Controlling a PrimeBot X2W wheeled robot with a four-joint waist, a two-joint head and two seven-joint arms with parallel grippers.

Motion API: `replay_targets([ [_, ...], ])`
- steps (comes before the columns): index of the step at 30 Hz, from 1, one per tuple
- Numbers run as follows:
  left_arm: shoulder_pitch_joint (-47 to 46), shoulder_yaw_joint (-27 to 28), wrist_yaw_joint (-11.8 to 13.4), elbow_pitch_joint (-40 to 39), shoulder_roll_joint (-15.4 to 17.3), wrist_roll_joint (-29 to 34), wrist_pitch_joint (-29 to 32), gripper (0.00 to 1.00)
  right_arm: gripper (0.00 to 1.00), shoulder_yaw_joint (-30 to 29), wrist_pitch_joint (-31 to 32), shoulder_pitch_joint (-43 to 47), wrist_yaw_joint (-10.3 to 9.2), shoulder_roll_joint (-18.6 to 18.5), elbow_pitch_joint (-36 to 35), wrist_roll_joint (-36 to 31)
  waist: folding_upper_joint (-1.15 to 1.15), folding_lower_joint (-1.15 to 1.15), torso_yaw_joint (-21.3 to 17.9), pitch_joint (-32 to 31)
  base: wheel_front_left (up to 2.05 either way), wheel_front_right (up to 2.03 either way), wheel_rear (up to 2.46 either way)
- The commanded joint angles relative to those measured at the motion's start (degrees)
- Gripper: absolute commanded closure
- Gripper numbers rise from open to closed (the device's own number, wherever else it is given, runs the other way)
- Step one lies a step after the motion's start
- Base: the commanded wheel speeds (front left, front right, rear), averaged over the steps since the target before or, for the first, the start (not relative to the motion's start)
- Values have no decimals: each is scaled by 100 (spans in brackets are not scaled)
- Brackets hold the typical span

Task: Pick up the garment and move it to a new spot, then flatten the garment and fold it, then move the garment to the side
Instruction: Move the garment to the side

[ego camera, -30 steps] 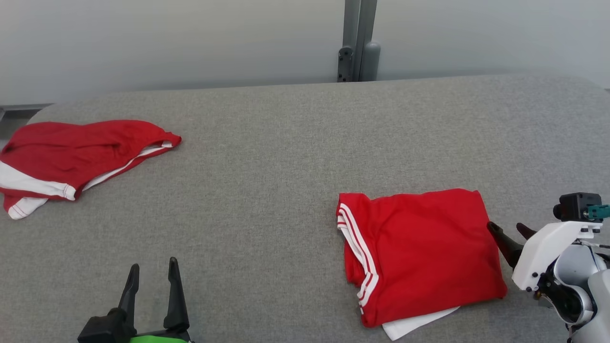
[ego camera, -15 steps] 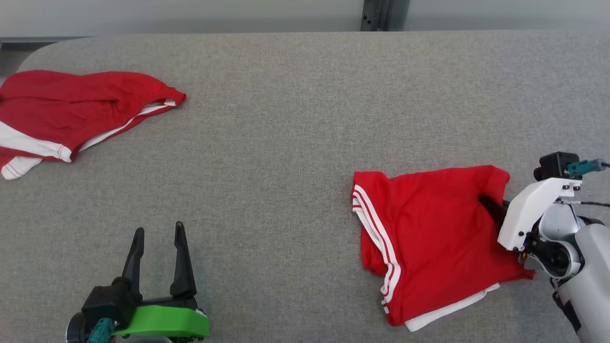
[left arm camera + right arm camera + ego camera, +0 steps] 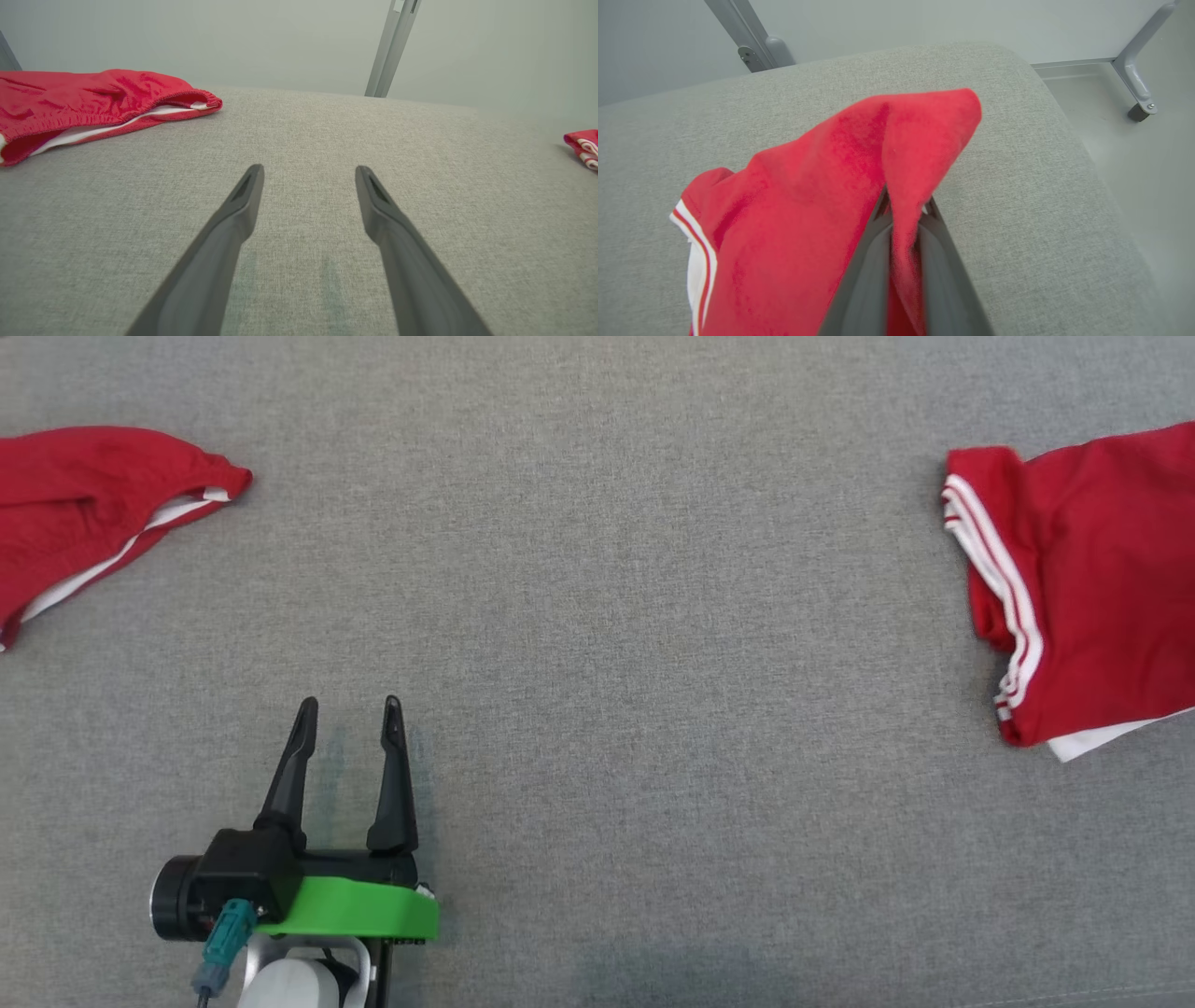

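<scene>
A folded red garment with white stripes lies at the far right of the grey table in the head view. In the right wrist view my right gripper is shut on a raised fold of this garment, the cloth pinched between both fingers. The garment's striped edge peeks in at the right of the left wrist view. My left gripper stands open low over the table at the lower left, nothing between its fingers.
A second red and white garment lies crumpled at the table's far left. The padded grey table ends at a rounded corner near the held garment, with floor and a metal leg beyond.
My right gripper closed on the garment's right edge and lifted a fold. The head camera tilted down and turned, shifting the whole picture; the left gripper stayed open.
</scene>
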Motion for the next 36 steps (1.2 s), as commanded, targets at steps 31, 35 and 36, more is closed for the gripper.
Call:
replay_targets([
  [31, 790, 345, 133, 77, 14, -283, 1, 0, 0, -832, -3341, 421, -8, 534, 88, -2161, 0, -1, -136, -1375, 0, 0, 0],
  [35, 1072, 537, 75, 140, 14, -345, 2, 0, 0, -997, -3342, 1598, -8, 1165, -1104, -2437, 0, -1, -252, -1761, 0, 0, 0],
  [36, 1134, 581, 65, 160, 14, -348, 2, 0, 0, -999, -3341, 1866, -8, 1326, -1379, -2493, 0, -1, -271, -1858, 0, 0, 0],
])
